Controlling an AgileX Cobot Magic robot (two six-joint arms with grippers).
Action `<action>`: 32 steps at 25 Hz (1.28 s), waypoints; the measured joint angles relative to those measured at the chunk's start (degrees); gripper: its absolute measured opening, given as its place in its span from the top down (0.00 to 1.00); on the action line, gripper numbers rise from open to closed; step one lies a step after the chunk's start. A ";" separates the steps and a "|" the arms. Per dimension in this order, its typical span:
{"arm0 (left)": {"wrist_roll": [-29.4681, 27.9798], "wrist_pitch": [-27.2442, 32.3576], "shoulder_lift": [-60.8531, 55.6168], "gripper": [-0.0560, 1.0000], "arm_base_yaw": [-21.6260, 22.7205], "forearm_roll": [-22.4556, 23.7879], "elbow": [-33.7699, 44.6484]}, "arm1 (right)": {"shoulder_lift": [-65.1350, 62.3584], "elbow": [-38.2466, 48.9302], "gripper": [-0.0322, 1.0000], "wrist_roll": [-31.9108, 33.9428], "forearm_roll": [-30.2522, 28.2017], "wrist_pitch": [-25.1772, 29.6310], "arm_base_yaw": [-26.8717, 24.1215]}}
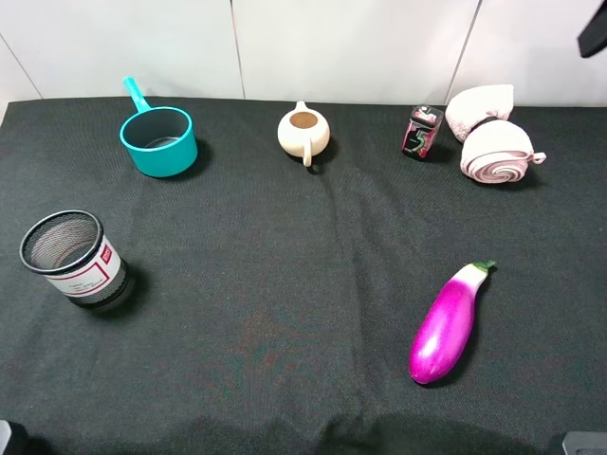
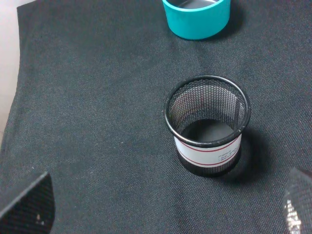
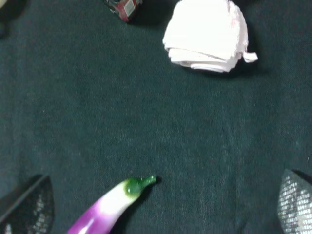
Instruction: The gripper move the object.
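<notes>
Black cloth covers the bench (image 1: pixel 285 322), white wall panels behind. Pink cloth bundle (image 1: pixel 493 137) sits at the far right, near the back edge, two rolled lumps touching, just beside a small dark red-green packet (image 1: pixel 422 131).

Right claw (image 3: pixel 161 214): only the two fingertips show at the frame corners, wide apart, nothing between them. The bundle (image 3: pixel 207 36) lies ahead of it, well apart, no contact. Purple eggplant (image 1: pixel 448 320) lies between, its green stem (image 3: pixel 139 184) near the claw.

Left claw (image 2: pixel 170 209): tips also spread, empty, facing the black mesh cup (image 2: pixel 207 124), teal saucepan (image 2: pixel 197 17) beyond.

Cream teapot (image 1: pixel 303 133) back centre. Bare cloth across the middle and front-centre of the bench; bundle is close to the back and right edges.
</notes>
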 joint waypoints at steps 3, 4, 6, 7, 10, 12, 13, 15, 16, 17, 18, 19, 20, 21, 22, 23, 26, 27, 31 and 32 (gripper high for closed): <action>0.00 0.00 0.00 0.01 0.00 0.00 0.00 | -5.15 4.09 0.30 0.00 0.00 0.00 0.00; 0.00 0.00 0.00 0.01 0.00 0.00 0.00 | -6.95 5.28 0.30 0.00 0.00 0.00 0.00; 0.00 0.00 0.00 0.01 0.00 0.00 0.00 | -10.69 8.13 0.30 0.00 0.00 0.05 0.00; 0.00 0.00 0.00 0.01 0.00 0.00 0.00 | -12.23 9.29 0.30 0.00 0.00 0.05 0.00; 0.00 0.00 0.00 0.01 0.00 0.00 0.00 | -17.57 13.47 0.30 0.00 -0.07 0.05 0.00; 0.00 0.00 0.00 0.01 0.00 0.00 0.00 | -21.51 16.11 0.30 0.00 -0.40 0.10 0.00; 0.00 0.00 0.00 0.01 0.00 0.00 0.00 | -23.61 17.60 0.30 0.00 -0.69 0.10 0.00; 0.00 0.00 0.00 0.01 0.00 0.00 0.00 | -27.72 20.42 0.30 0.00 -1.13 0.10 0.00; 0.00 0.00 0.00 0.01 0.00 0.00 0.00 | -30.12 22.11 0.30 0.00 -1.13 0.10 0.00; 0.00 0.00 0.00 0.01 0.00 0.00 0.00 | -32.71 23.81 0.30 0.00 -1.13 0.04 0.00; 0.00 0.00 0.00 0.01 0.00 0.00 0.00 | -35.44 25.24 0.30 0.00 -1.25 -0.32 0.00; 0.00 0.00 0.00 0.01 0.00 0.00 0.00 | -37.72 27.00 0.30 0.00 -1.25 -1.05 0.00; 0.00 0.00 0.00 0.01 0.00 0.00 0.00 | -40.48 28.64 0.30 0.00 -1.40 -1.71 0.00; 0.00 0.00 0.00 0.01 0.00 0.00 0.00 | -43.21 30.26 0.30 0.00 -1.68 -2.53 0.00; 0.00 0.00 0.00 0.01 0.00 0.00 0.00 | -45.45 31.56 0.30 0.00 -2.06 -3.13 0.00; 0.00 0.00 0.00 0.01 0.00 0.00 0.00 | -48.07 33.04 0.30 0.00 -2.51 -3.85 0.00; 0.00 0.00 0.00 0.01 0.00 0.00 0.00 | -55.07 36.61 0.30 0.00 -4.14 -5.58 0.00; 0.00 0.00 0.00 0.01 0.00 0.00 0.00 | -57.36 37.68 0.30 0.00 -4.74 -5.91 0.00; 0.00 0.00 0.00 0.01 0.00 0.00 0.00 | -65.14 41.08 0.30 0.00 -7.10 -7.12 0.00; 0.00 0.00 0.00 0.01 0.00 0.00 0.00 | -66.64 41.71 0.30 0.00 -7.36 -7.12 0.00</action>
